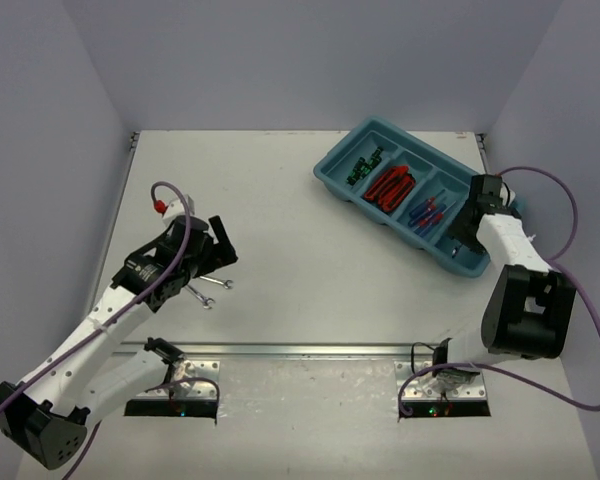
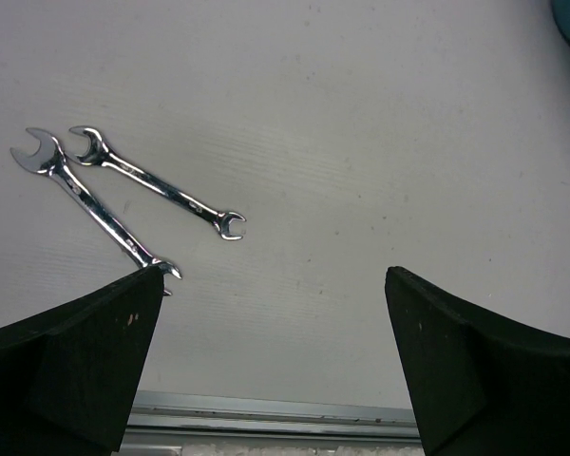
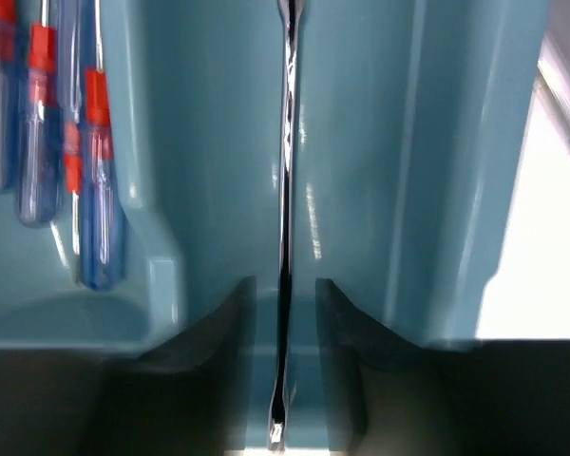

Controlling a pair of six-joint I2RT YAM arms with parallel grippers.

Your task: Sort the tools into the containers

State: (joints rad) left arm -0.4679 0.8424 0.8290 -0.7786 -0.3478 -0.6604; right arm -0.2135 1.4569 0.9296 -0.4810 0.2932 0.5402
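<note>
wrench pair [image 2: 161, 187] at 10 o'clock off wide-spread left gripper [image 2: 274, 275], long axes 10-to-4; well away from right gripper [image 3: 285, 282], parted slack around third wrench [image 3: 285, 142] in tray [image 3: 456, 142].

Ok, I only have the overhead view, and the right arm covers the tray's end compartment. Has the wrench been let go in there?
Observer: The right wrist view shows the wrench edge-on along that compartment of the tray. It sits inside the right gripper, whose fingers are parted with a gap on each side.
Operator: And what lies under the left arm?
Observer: A longer wrench and a shorter wrench lie flat on the table in a narrow V, not crossing.
Operator: Is the left one holding anything?
Observer: No, the left gripper is wide open and empty.
</note>
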